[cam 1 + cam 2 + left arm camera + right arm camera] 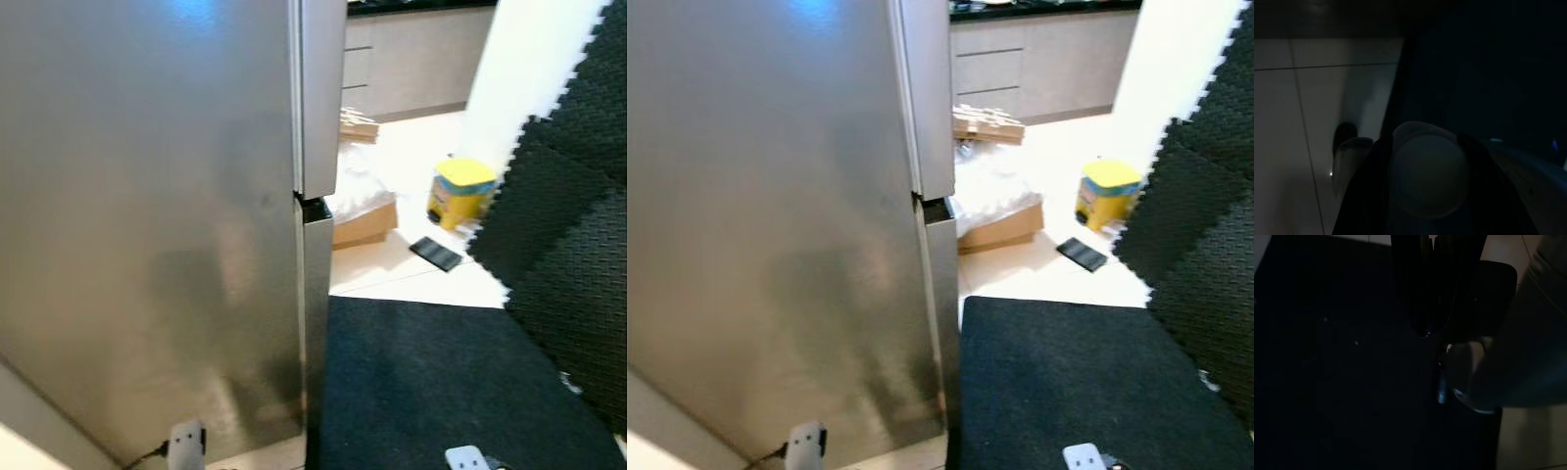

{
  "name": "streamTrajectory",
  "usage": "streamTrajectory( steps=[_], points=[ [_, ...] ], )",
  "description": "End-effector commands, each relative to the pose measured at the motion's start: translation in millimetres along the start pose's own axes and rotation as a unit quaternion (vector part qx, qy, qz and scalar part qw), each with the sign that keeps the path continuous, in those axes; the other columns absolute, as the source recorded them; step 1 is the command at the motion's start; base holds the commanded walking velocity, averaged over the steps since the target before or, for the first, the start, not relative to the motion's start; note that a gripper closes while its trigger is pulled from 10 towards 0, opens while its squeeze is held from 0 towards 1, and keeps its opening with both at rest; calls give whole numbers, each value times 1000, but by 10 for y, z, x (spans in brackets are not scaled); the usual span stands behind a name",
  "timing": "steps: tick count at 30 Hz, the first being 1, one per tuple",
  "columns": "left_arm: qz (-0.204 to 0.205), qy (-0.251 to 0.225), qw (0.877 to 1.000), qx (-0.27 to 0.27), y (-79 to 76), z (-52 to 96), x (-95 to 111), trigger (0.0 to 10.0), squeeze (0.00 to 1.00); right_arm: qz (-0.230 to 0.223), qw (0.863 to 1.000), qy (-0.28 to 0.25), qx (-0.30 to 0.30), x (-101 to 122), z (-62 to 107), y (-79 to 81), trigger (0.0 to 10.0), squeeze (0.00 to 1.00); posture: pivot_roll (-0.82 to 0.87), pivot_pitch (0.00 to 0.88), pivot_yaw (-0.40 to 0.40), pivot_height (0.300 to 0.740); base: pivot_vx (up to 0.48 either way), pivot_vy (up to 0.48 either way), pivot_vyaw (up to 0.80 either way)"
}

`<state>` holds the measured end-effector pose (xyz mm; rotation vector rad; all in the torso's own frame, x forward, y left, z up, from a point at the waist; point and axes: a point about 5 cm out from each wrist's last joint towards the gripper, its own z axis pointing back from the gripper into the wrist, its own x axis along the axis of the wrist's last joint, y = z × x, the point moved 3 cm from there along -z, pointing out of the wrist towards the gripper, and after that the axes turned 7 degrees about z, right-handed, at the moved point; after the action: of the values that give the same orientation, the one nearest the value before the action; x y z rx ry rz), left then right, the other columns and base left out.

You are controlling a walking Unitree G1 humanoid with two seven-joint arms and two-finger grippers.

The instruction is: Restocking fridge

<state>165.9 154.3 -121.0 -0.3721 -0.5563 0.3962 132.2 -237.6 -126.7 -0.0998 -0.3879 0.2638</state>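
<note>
Left tool (1425,147) is seen in the dark left wrist view pinching one pale round container (1429,169); contents can't be made out. Right tool (1432,308) hangs over the black mat (431,382); spread or pressed together cannot be told in the dark. One fridge (157,225), both doors closed, stands just ahead. Beyond on the floor: one yellow tub (460,191), one cardboard box (999,227), one flat black item (436,254), blurred.
</note>
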Motion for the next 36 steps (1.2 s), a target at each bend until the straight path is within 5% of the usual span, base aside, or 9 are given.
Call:
streamTrajectory(
  steps=[1, 6, 10, 13, 22, 30, 36],
  points=[
    [6, 15, 1000, 14, 89, 38, -86, 10000, 0, -18, 999, -18, -26, 99, 6, -121, 10000, 0, -58, 0, -8, 740, 0, 0, 0],
    [1, 16, 1000, 14, 92, 39, -87, 10000, 0, -39, 995, -73, -62, 396, 37, -360, 10000, 0, -58, 0, -8, 740, 0, 0, 0],
    [-4, 14, 1000, 19, 106, 43, -80, 10000, 0, -62, 980, -172, -76, 926, 143, -640, 10000, 0, -69, 0, -6, 740, 0, 0, 0],
    [-7, 13, 1000, 21, 113, 45, -80, 10000, 0, -61, 976, -195, -72, 1049, 175, -680, 10000, 0, -70, 0, -6, 740, 0, 0, 0],
    [-8, 7, 999, 30, 156, 61, -68, 10000, 0, 5, 953, -303, 17, 1688, 321, -524, 10000, 0, -75, 0, -7, 740, 0, 0, 0],
    [-14, 2, 999, 30, 172, 63, -18, 10000, 0, 77, 898, -408, 147, 2207, 588, -215, 10000, 0, -72, 0, -6, 740, 0, 0, 0],
    [-16, 4, 999, 30, 178, 68, -38, 10000, 0, 103, 877, -445, 149, 2436, 731, -206, 10000, 0, -74, 0, -4, 740, 0, 0, 0]
  ],
)
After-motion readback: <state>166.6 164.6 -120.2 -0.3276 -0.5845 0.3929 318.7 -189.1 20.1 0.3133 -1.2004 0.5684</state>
